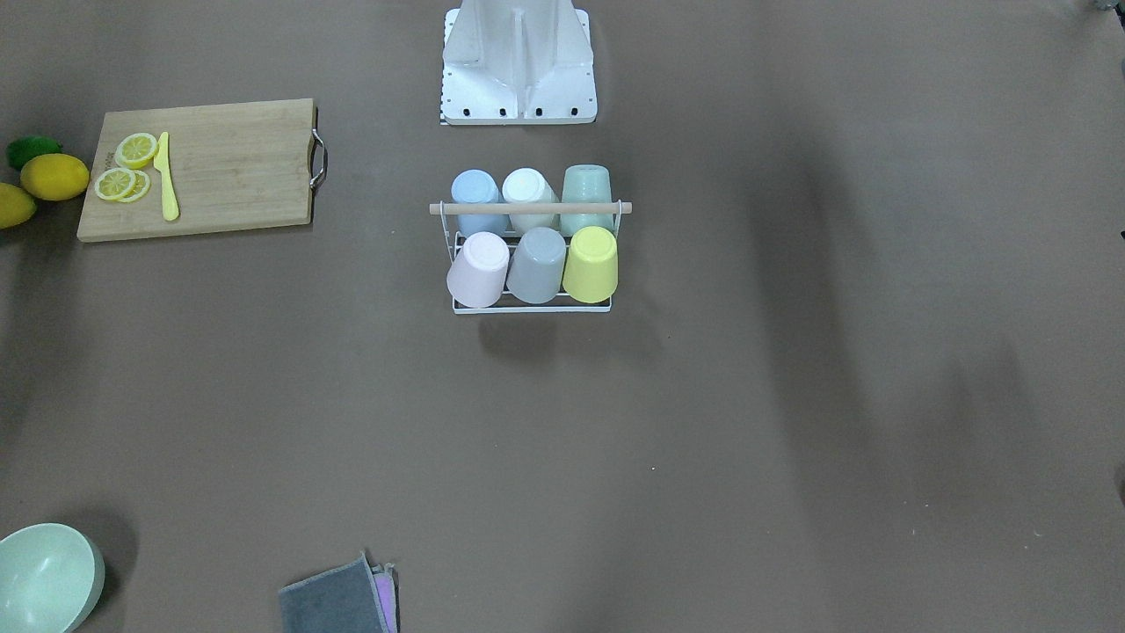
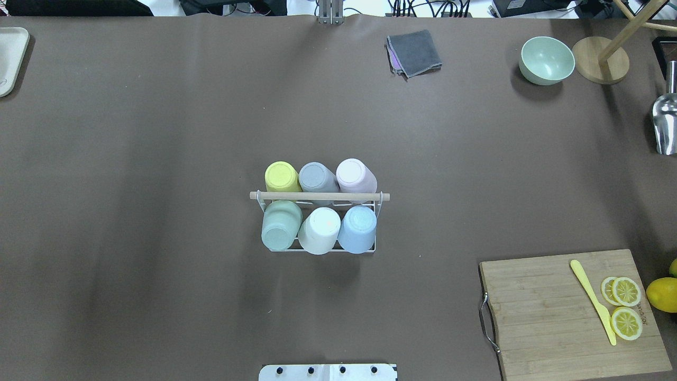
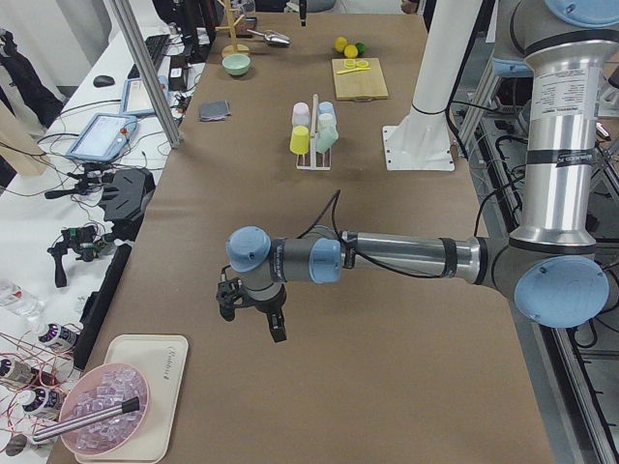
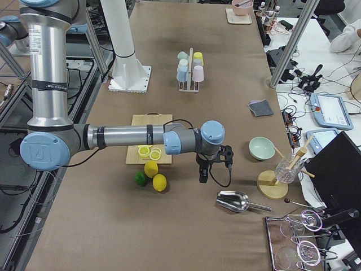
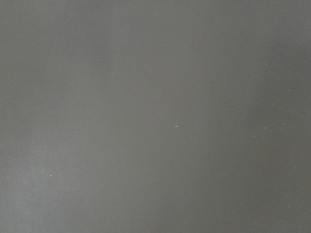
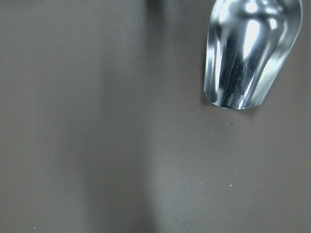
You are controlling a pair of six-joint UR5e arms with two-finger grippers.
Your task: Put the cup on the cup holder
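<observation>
The cup holder, a white wire rack with a wooden rod handle, stands at the table's middle; it also shows in the front view. Several cups sit upside down on it in two rows of three: yellow, grey and pink on the far side, green, white and blue on my side. My left gripper hangs over bare table far to the left, and it is open. My right gripper hangs far to the right, and it is open too.
A cutting board with lemon slices and a yellow knife lies near right, with whole lemons beside it. A green bowl, grey cloth, wooden stand and metal scoop lie far right. A tray is far left.
</observation>
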